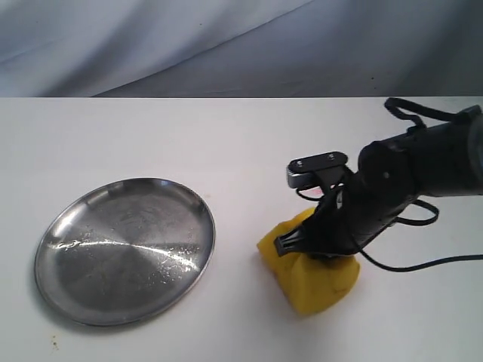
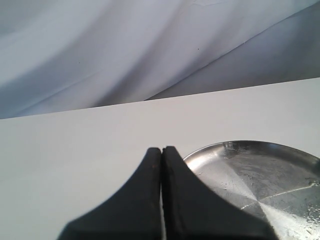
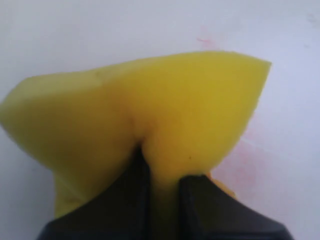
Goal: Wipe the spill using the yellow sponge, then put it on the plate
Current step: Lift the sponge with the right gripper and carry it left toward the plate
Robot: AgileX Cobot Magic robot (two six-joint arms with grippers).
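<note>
While the right tool [image 1: 315, 249] presses down from above, its two black fingers are clenched on the yellow sponge [image 1: 321, 285], pinching a fold of foam between them. The sponge sits directly under the tool's tips and rests on the white counter [image 1: 189, 136]. Squeezed out of its block shape, it bulges into a lumpy wedge. In the exterior view its longer axis runs across the tool's tips, from a blunt corner aimed toward the plate [image 1: 121, 256] to a rounded end under the arm, with a lower corner pushed toward the camera.

In the right wrist view, the sponge [image 3: 150, 100] is bright yellow and matte, with a deep crease where the right tool [image 3: 162, 180] bites in. Its far edge flares wide and one sharp corner sticks out. Faint pink streaks [image 3: 240, 165] stain the counter just beyond and beside the foam.

The plate, a round shiny steel dish with scratches and a raised rim, lies flat on the counter, well apart from the right tool on its plate-facing side.

The left tool [image 2: 161, 152] is clenched on nothing, fingers pressed together. The plate's rim [image 2: 260, 175] lies well away from its tips.
</note>
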